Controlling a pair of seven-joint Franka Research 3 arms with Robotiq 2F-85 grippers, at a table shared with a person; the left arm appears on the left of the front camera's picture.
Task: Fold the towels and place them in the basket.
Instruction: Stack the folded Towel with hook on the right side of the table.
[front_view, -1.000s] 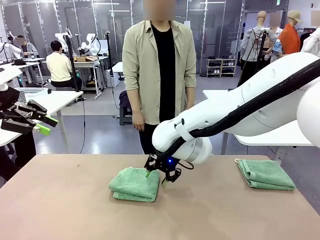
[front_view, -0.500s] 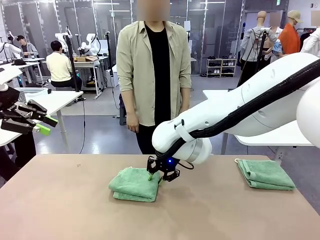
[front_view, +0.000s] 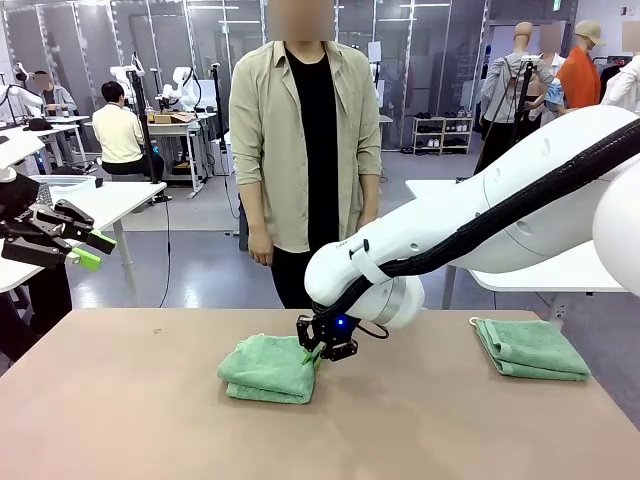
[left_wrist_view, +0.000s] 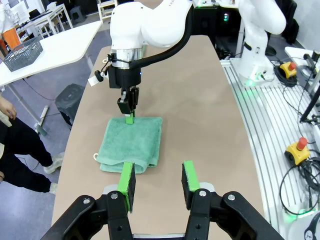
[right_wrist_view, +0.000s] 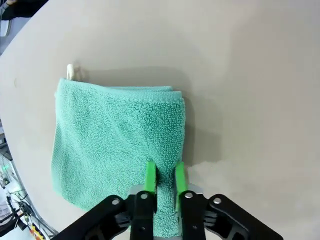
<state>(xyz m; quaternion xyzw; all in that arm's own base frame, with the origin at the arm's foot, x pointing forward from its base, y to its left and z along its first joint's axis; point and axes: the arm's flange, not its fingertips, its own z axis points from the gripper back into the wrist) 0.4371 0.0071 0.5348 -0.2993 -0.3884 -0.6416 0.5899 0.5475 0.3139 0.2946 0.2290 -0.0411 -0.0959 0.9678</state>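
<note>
A folded mint-green towel (front_view: 265, 368) lies in the middle of the table. My right gripper (front_view: 312, 355) points down at its right edge and is shut, pinching a fold of the cloth (right_wrist_view: 110, 135) between its green pads (right_wrist_view: 150, 176). The towel's small loop (right_wrist_view: 71, 71) sticks out at the far corner. A second folded towel (front_view: 530, 348) rests at the table's right end. My left gripper (front_view: 90, 250) hangs off the table's left side, open and holding nothing; its wrist view looks over the towel (left_wrist_view: 131, 142) and the right gripper (left_wrist_view: 130, 117). The dark mesh basket (left_wrist_view: 22, 54) stands on a white side table.
A person in a beige shirt (front_view: 305, 150) stands at the far edge of the table, arms hanging down. The brown tabletop (front_view: 150, 420) is bare in front and to the left of the towel. A white table (front_view: 560, 270) stands behind on the right.
My right gripper's fingers closed from wide apart onto the right edge of the middle towel. The person shifted slightly to the left. The left arm stayed still.
</note>
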